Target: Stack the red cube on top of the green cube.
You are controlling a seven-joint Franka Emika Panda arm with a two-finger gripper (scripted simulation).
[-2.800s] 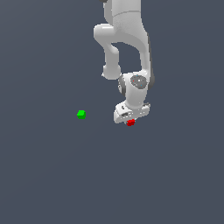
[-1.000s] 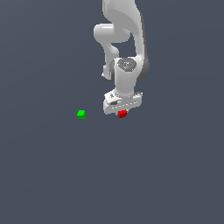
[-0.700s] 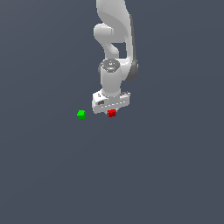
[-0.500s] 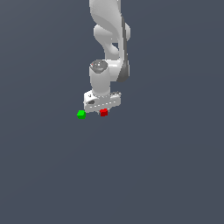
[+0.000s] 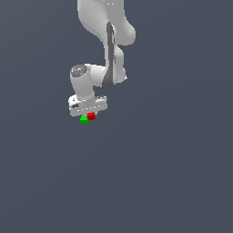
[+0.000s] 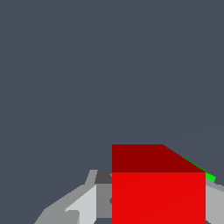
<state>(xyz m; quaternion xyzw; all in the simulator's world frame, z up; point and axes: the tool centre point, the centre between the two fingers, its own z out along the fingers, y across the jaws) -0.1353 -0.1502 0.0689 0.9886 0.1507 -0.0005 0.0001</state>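
The red cube [image 5: 91, 115] sits between the fingers of my white gripper [image 5: 90, 115], which is shut on it and holds it above the surface. The green cube [image 5: 83, 120] lies on the grey surface just to the exterior view's left of the red cube and slightly lower, almost touching it in the picture. In the wrist view the red cube [image 6: 157, 188] fills the foreground between the grey fingers [image 6: 83, 205], and only a thin sliver of the green cube [image 6: 210, 177] shows past its edge.
The white arm [image 5: 107, 41] rises behind the gripper toward the top of the exterior view. The plain dark grey surface [image 5: 173, 173] spreads all around.
The gripper has carried the red cube toward the exterior view's left, from well apart from the green cube to right beside it. The green cube has not moved.
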